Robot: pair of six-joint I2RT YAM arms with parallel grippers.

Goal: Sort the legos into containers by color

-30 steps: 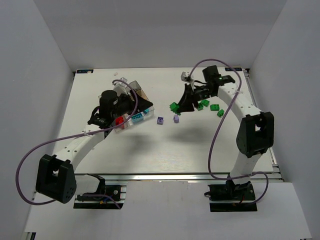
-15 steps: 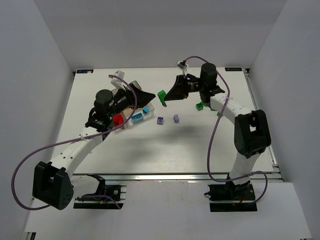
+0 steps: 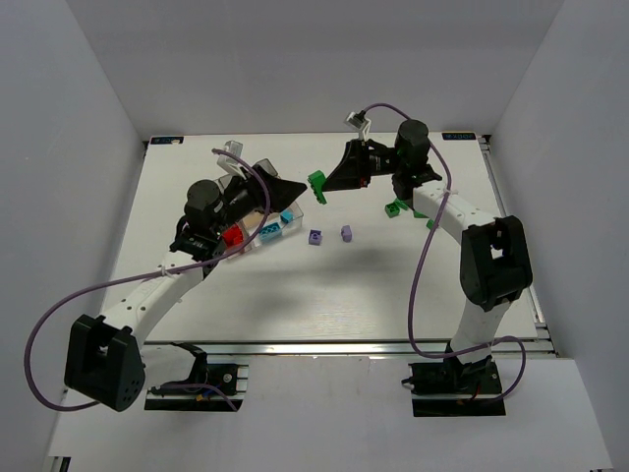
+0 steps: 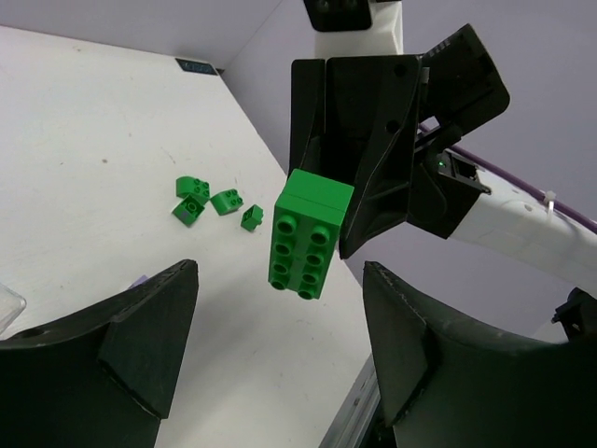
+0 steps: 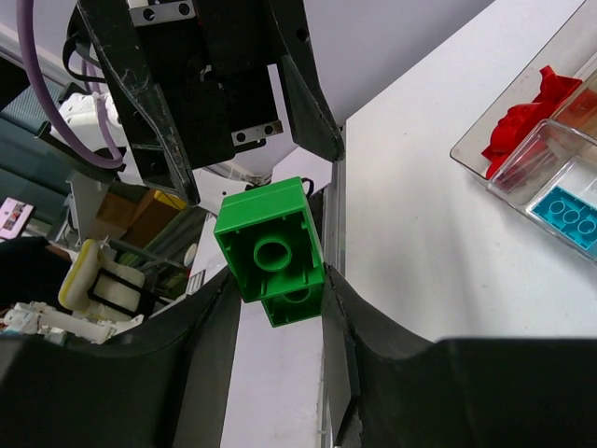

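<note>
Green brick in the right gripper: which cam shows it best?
Left wrist: the green brick sits mid-frame, studs and full length visible, gripped at its upper end by the right gripper. Right wrist shows only its hollow underside; top external, a tiny green speck.

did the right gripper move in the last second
Yes. The right gripper, shut on a green brick, has swung left, away from the loose green legos and toward the box.

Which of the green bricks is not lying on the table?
The large green brick. It is clamped in the right gripper and held up in the air, while the other green bricks are small and lie loose on the table.
</note>
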